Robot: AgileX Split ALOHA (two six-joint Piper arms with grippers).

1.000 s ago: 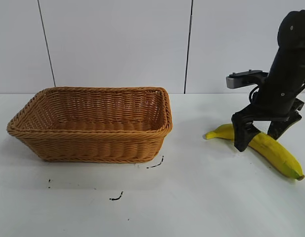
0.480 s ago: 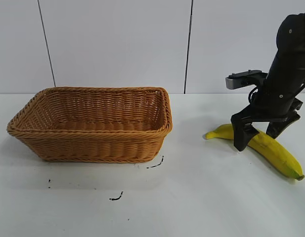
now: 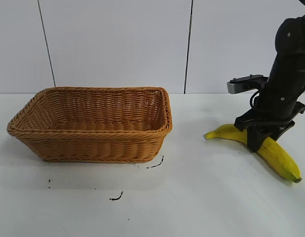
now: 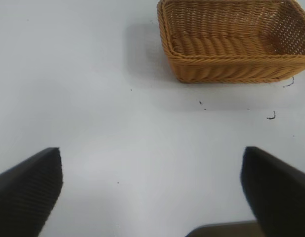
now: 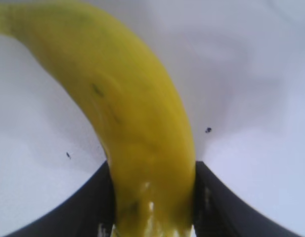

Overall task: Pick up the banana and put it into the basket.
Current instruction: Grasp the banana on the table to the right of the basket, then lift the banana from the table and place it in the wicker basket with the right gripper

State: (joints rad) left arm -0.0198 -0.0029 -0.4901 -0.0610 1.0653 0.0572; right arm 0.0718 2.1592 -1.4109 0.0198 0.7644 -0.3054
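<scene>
The yellow banana point(image 3: 279, 159) lies on the white table at the far right, still resting on the surface. My right gripper point(image 3: 261, 143) comes down on its middle from above and is shut on it. In the right wrist view the banana point(image 5: 137, 123) fills the gap, with both black fingers point(image 5: 93, 202) pressed against its sides. The woven basket point(image 3: 93, 143) stands empty at the left, well apart from the banana. My left gripper point(image 4: 152, 192) is open over bare table, with the basket point(image 4: 231, 69) some way ahead of it; that arm does not show in the exterior view.
Small black marks point(image 3: 154, 164) dot the table point(image 3: 201, 197) in front of the basket, with another squiggle point(image 3: 116, 197) nearer the front. A pale panelled wall closes off the back. Open tabletop stretches between the basket and the banana.
The right gripper's fingers, spread wide astride the banana before, have closed in against its sides. The banana has shifted slightly. The basket has not moved.
</scene>
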